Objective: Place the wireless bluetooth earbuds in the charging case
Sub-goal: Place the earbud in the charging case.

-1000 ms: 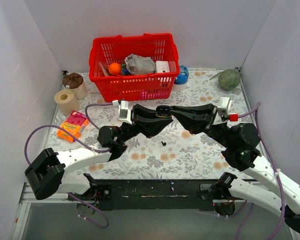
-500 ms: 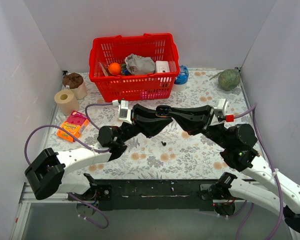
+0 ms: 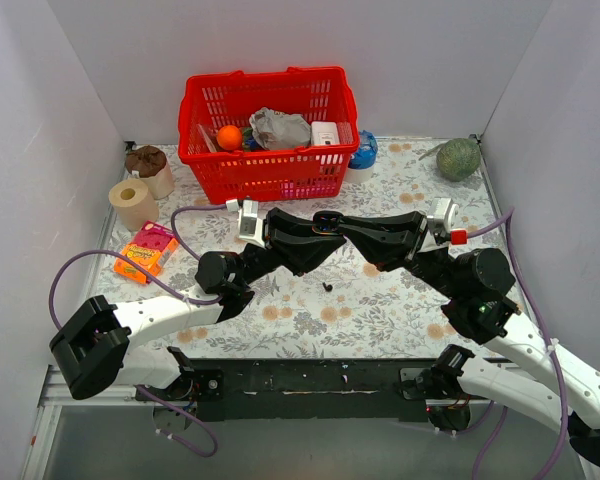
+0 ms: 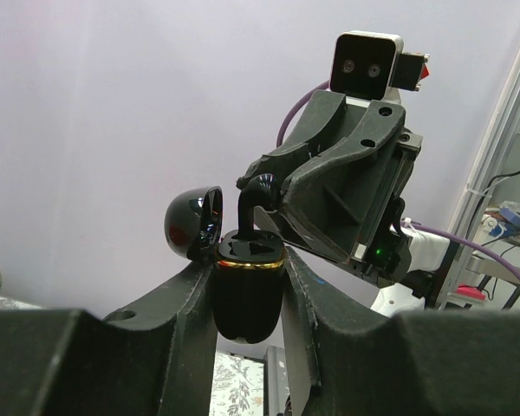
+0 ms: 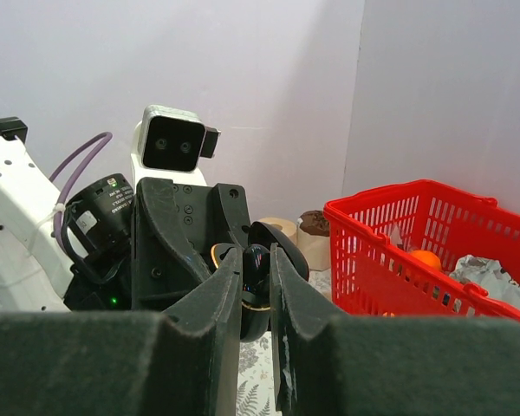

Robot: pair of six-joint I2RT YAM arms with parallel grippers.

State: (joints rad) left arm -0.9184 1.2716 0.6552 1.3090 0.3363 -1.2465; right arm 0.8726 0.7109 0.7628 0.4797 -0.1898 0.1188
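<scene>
Left gripper [image 4: 247,276] is clutching the open case [image 4: 247,303]; right gripper [image 5: 254,260] is pinching an earbud [image 4: 252,201] at its mouth. I'd say letting go of the earbud comes next.

A robotics lab cell — plain white panel walls [image 3: 280,40] box in a floral-patterned worktop [image 3: 380,300]; purple cables [image 3: 88,254] loop beside a black metal mounting rail [image 3: 310,378].
</scene>
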